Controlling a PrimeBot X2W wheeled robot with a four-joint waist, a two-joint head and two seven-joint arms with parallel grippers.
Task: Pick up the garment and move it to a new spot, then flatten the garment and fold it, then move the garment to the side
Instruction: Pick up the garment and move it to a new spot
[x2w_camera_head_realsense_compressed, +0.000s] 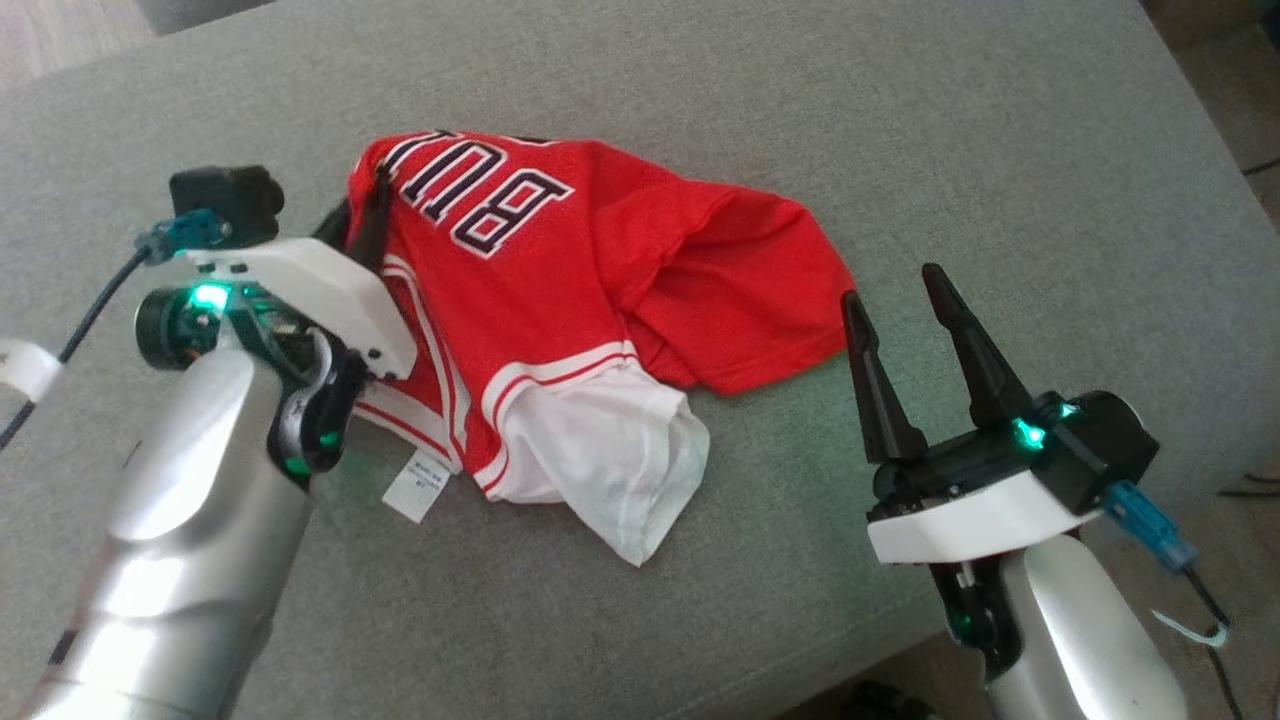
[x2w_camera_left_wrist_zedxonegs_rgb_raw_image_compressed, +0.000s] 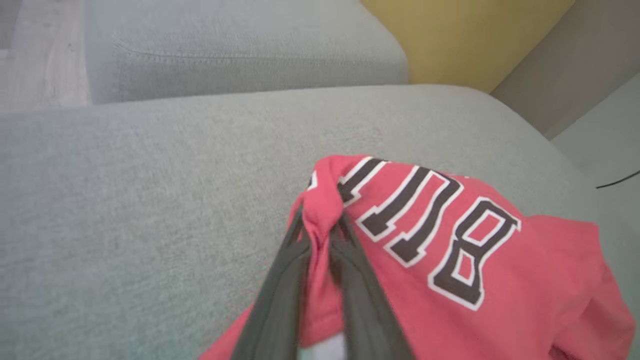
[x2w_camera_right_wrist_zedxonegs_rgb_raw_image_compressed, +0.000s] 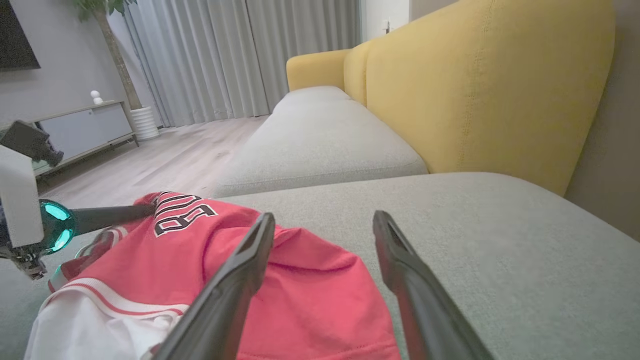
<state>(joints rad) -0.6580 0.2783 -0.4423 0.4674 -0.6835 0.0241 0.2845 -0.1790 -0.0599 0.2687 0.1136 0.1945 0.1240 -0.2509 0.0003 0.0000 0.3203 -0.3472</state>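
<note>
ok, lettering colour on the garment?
Dark letters outlined white, on the red garment; clearest in left wrist view.

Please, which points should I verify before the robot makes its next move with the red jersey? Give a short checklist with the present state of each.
1. Pinch of the left gripper on the garment, beside the lettering: ok.
2. The right gripper open, holding nothing: ok.
3. Cloth between the right fingers: cannot tell.
4. Garment lying flat: not ok, crumpled.
5. Bare cushion around for spreading: ok.
</note>
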